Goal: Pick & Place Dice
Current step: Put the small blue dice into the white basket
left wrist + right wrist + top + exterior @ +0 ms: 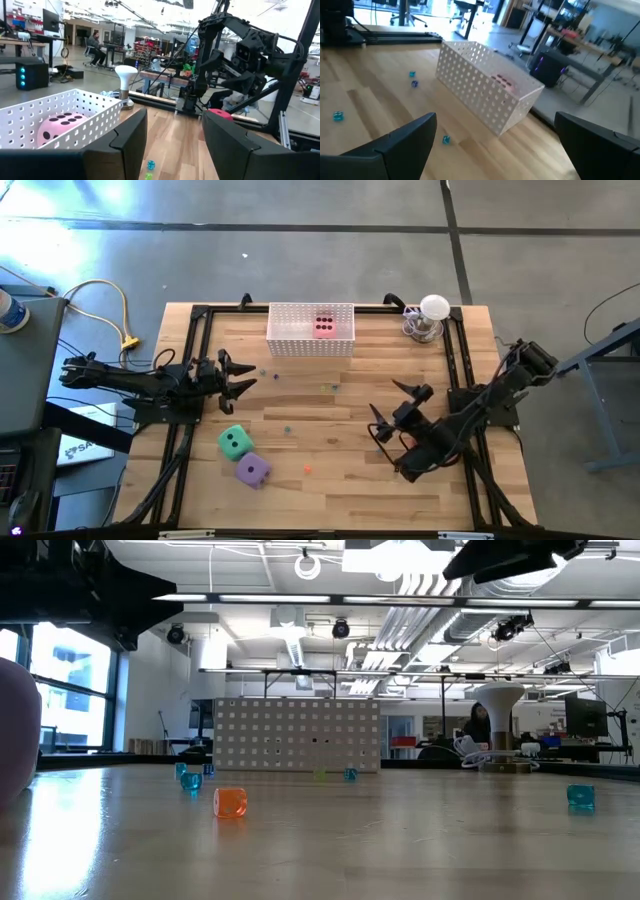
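The pink die [324,326] lies inside the white perforated basket [311,330] at the table's far edge; both wrist views show it there [60,125] [502,82]. The green die [234,442] and purple die [252,470] rest on the table near the left front, close together. A red rounded thing [220,113], perhaps the red die, shows low beside the right arm; the high view hides it. My left gripper [250,376] hovers open at the table's left, between the basket and the green die. My right gripper [386,398] is open right of centre, pointing toward the basket.
Tiny coloured cubes lie scattered mid-table: an orange one [230,802] and teal ones [580,796]. A white lamp-like object [432,315] stands at the far right corner. Black frame rails run along the table's left, right and far sides. Bare wood lies between the grippers.
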Robot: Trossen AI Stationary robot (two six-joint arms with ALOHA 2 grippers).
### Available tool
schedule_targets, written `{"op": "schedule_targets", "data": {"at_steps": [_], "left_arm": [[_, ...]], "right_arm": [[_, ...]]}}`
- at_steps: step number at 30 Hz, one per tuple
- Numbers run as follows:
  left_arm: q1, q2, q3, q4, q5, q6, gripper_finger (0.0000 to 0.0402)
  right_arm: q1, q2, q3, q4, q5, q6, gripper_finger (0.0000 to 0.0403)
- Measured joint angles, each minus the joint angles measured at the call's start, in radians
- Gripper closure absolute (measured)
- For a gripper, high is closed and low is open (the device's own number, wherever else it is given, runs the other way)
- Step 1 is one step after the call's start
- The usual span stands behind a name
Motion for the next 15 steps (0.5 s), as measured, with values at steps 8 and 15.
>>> {"op": "schedule_targets", "data": {"at_steps": [8,15], "left_arm": [[0.000,0.000,0.000,-0.010,0.011,-0.036,0.0218],[0.000,0.016,0.000,-0.025,0.040,-0.037,0.0218]], "right_arm": [[-0.070,0.000,0.000,0.161,-0.085,-0.164,0.0007],[-0.179,0.014,0.000,0.352,-0.370,-0.337,0.0007]]}}
